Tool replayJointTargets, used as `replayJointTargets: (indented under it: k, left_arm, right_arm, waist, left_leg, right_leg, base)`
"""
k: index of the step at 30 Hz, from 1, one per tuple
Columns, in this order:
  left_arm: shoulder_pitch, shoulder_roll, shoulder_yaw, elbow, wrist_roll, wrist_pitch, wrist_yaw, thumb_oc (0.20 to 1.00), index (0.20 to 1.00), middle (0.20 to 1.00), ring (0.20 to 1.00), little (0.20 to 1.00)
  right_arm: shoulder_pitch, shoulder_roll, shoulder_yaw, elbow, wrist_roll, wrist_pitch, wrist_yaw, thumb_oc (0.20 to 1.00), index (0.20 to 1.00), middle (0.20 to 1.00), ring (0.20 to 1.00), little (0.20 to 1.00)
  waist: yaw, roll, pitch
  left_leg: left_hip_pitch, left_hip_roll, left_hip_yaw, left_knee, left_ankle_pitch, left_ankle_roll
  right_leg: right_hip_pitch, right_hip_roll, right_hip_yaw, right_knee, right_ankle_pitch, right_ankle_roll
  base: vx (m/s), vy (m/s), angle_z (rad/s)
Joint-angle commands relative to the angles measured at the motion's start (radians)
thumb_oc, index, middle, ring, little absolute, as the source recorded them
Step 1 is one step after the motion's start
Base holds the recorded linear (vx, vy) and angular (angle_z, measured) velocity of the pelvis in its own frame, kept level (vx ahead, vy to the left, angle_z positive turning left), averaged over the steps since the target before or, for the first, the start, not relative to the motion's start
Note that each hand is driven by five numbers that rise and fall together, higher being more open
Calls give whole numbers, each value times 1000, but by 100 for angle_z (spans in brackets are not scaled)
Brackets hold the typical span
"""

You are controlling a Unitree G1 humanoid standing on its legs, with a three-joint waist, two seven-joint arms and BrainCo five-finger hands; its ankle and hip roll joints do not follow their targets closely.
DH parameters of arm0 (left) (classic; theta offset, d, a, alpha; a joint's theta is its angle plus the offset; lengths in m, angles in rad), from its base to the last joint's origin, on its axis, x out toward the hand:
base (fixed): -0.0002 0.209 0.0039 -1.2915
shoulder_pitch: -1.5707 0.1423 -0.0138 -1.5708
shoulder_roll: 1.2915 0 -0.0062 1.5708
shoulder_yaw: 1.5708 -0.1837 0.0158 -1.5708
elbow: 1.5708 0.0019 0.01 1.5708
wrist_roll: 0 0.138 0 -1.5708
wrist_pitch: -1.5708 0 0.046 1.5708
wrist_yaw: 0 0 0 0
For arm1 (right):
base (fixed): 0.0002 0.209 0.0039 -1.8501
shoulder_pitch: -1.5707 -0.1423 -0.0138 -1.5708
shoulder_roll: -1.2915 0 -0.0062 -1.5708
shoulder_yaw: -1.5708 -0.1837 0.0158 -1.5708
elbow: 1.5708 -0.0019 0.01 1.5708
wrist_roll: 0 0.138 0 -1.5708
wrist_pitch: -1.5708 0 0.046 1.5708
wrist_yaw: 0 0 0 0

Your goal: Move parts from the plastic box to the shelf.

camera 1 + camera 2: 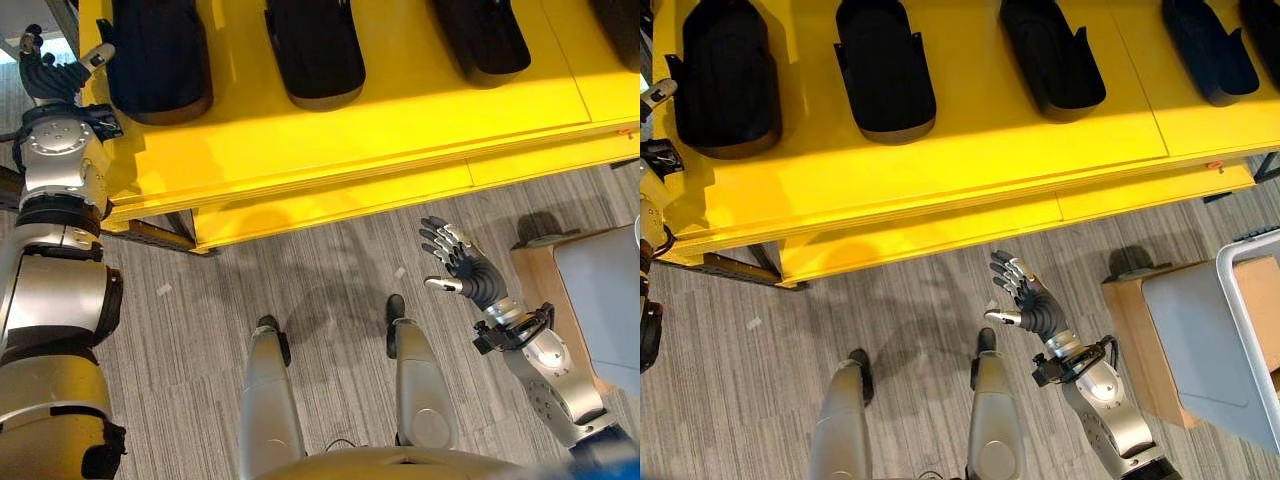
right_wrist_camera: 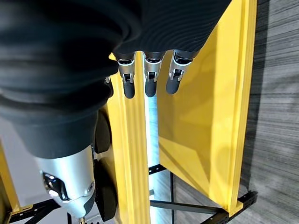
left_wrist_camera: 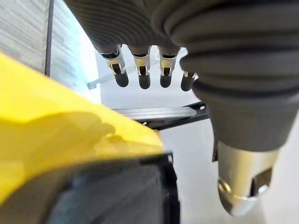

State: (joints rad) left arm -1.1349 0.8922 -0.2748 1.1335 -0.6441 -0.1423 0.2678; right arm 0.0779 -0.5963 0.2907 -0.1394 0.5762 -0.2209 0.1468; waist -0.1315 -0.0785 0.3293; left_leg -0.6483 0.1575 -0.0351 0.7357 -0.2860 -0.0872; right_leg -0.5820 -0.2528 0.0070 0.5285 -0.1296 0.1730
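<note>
Several black moulded parts lie in a row on the yellow shelf [image 1: 400, 120]; the leftmost part [image 1: 160, 60] is at the shelf's left end, with others [image 1: 315, 50] [image 1: 1050, 55] to its right. My left hand [image 1: 50, 70] is up beside the leftmost part at the shelf's left edge, its fingers [image 3: 140, 70] straight and holding nothing. Over the floor in front of the shelf, my right hand [image 1: 465, 265] is spread open and empty, its fingers [image 2: 149, 74] pointing toward the shelf. The grey plastic box [image 1: 1200, 350] stands at the right.
The box rests on a brown stand [image 1: 1130, 320] on the striped grey floor, to the right of my right arm. A lower yellow ledge [image 1: 330, 210] sticks out under the shelf, on a dark metal frame [image 1: 150, 235].
</note>
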Motion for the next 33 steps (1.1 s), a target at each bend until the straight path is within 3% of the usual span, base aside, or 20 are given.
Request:
replayJointTargets:
  k: [1,11,19,25,30,31,33]
  left_arm:
    - [-2,87,30,50,4,-67,-8,1000,1000,1000,1000,1000]
    - [82,114,43,-51,19,-101,-29,1000,1000,1000,1000,1000]
    - [474,105,188,-624,20,-197,-50,1000,1000,1000,1000,1000]
    - [844,-41,337,-969,-54,-228,-148,1000,1000,1000,1000,1000]
    - [1030,-194,317,-1116,-83,-207,-240,1000,1000,1000,1000,1000]
    - [1106,-257,301,-1169,-83,-191,-274,1000,1000,1000,1000,1000]
    - [1184,-269,323,-1241,-27,-185,-289,1000,1000,1000,1000,1000]
  right_arm:
    - [29,-25,-28,-55,36,-33,6,1000,1000,1000,1000,1000]
    - [38,-12,-51,-44,41,-39,8,1000,1000,1000,1000,1000]
    - [60,20,-109,-38,7,-49,-4,1000,1000,1000,1000,1000]
    - [79,34,-162,-44,-27,-53,-19,1000,1000,1000,1000,1000]
    - [84,42,-185,-39,-51,-53,-29,1000,1000,1000,1000,1000]
    - [89,45,-192,-39,-60,-53,-26,1000,1000,1000,1000,1000]
    - [105,45,-209,-39,-62,-52,-21,1000,1000,1000,1000,1000]
  waist:
    - [15,-4,-60]
    - [28,14,-64]
    - [60,32,-56]
    - [68,45,-63]
    - [68,60,-86]
    - [68,65,-104]
    - [70,70,-128]
  left_leg:
    - [-7,27,-34,8,45,1]
    - [34,25,-33,-13,54,-7]
    - [107,23,-34,-69,78,-15]
    - [201,28,-38,-170,126,-26]
    - [303,41,-34,-306,193,-36]
    - [350,46,-31,-374,218,-34]
    - [399,53,-20,-447,245,-35]
  right_leg:
    - [57,-31,16,39,30,1]
    - [83,-44,18,43,25,0]
    - [147,-46,10,22,28,-7]
    - [231,-38,-7,-43,45,-14]
    - [314,-18,-35,-122,64,-15]
    - [347,-9,-42,-166,72,-16]
    - [382,-1,-51,-211,81,-16]
  base:
    - [4,-13,5]
    - [1,-2,2]
    - [2,-10,1]
    - [29,-42,1]
    - [64,-55,8]
    - [112,-69,-2]
    - [120,-73,-10]
